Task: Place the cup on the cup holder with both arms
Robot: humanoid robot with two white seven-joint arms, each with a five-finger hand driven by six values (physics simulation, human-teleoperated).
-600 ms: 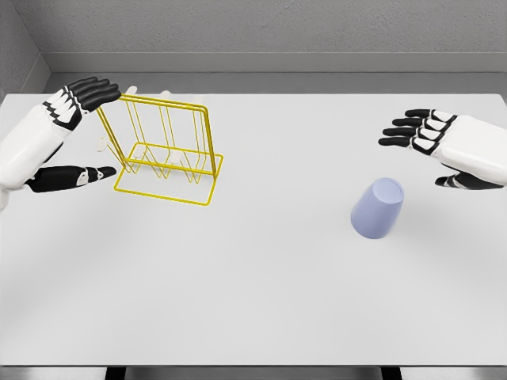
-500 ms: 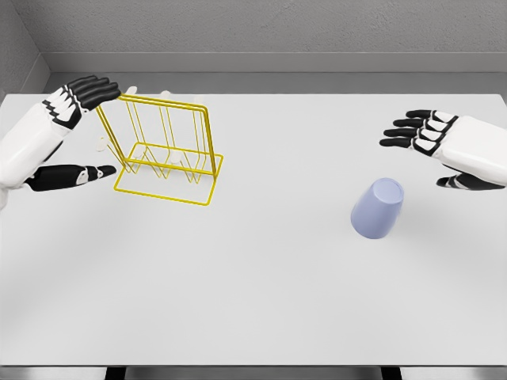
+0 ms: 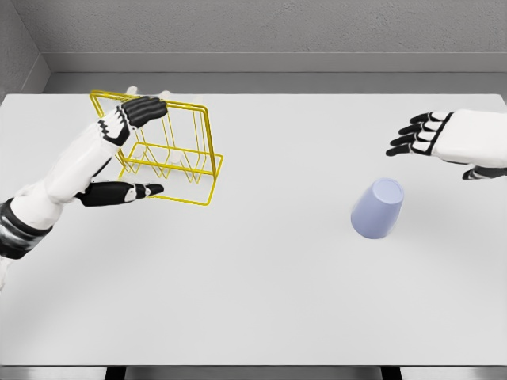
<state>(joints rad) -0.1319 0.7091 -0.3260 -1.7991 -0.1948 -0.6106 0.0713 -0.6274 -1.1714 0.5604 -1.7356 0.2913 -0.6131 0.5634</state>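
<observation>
Passing over the yellow wire cup holder (image 3: 168, 158): left hand (image 3: 119, 154) straddles its left end, fingers spread, not clamped, likely heading further right. Lavender cup (image 3: 378, 209) sits upside-down on the bench (image 3: 261, 301), well apart; right hand (image 3: 444, 142) hovers above, fingers released.

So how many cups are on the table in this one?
1. A single lavender cup sits on the white table, right of centre, below the right hand and apart from the yellow wire cup holder at far left. None appears hidden.
</observation>
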